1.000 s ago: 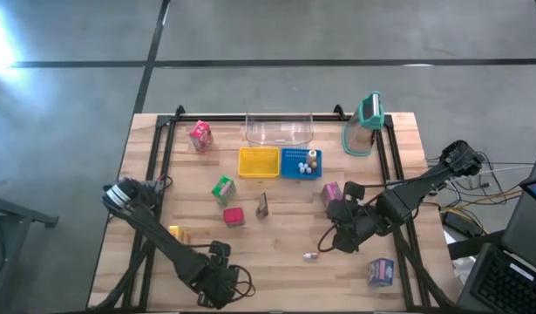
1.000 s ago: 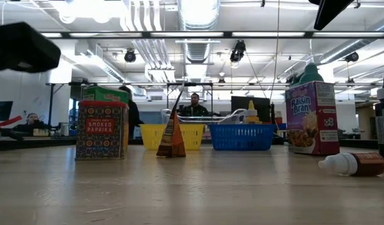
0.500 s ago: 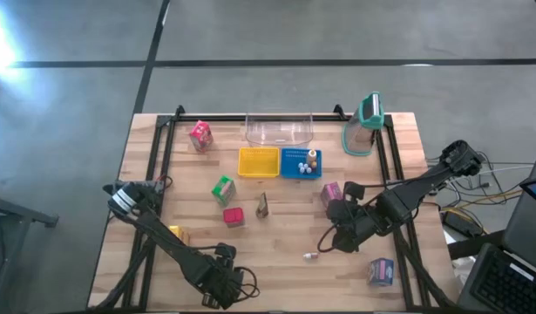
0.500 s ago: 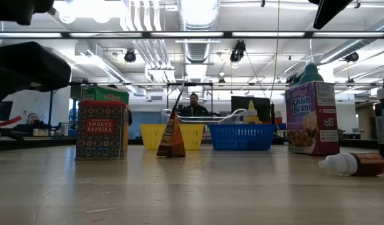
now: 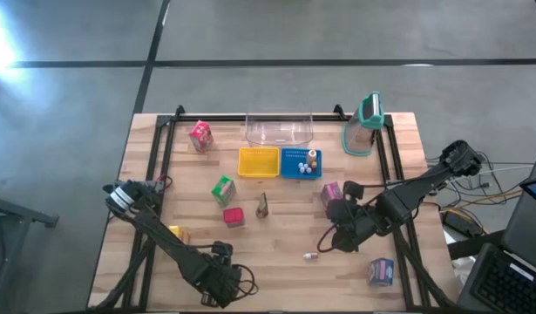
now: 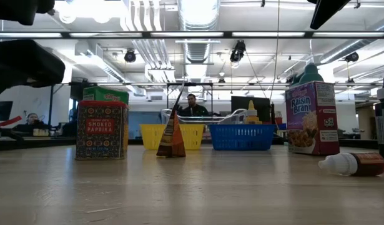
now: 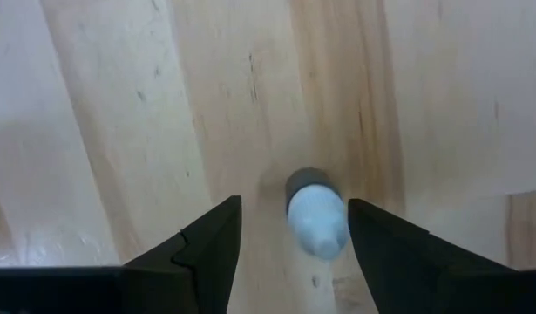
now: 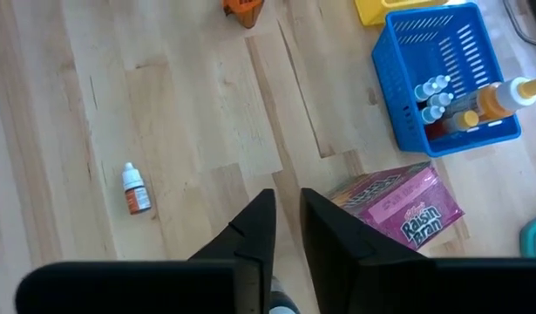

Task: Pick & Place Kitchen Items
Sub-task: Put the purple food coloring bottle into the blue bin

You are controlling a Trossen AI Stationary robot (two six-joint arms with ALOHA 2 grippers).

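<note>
Planks of pale wood formed the table (image 6: pixel 192 187). "Raisin Bran" was read on the pink carton (image 8: pixel 405 208). Left hand (image 7: pixel 294 228) was held open around a small bottle (image 7: pixel 316 215); right hand (image 8: pixel 285 235) nearly closed, empty.

Looked like a robotics lab set up in a big open industrial-type space, not a real kitchen. The wooden table (image 5: pixel 276 235) sat on a bare concrete floor (image 5: pixel 268 35) with dark seams, and cables (image 5: pixel 477 214) plus a laptop (image 5: pixel 520 235) were parked right beside it. From table height you could see an exposed ceiling (image 6: pixel 192 37) with strip lights and ducts, long desks behind, and a person (image 6: pixel 193 105) sitting at a monitor. The groceries were just little props: a Raisin Bran carton (image 6: pixel 311 119) and a smoked paprika tin (image 6: pixel 102 130).
</note>
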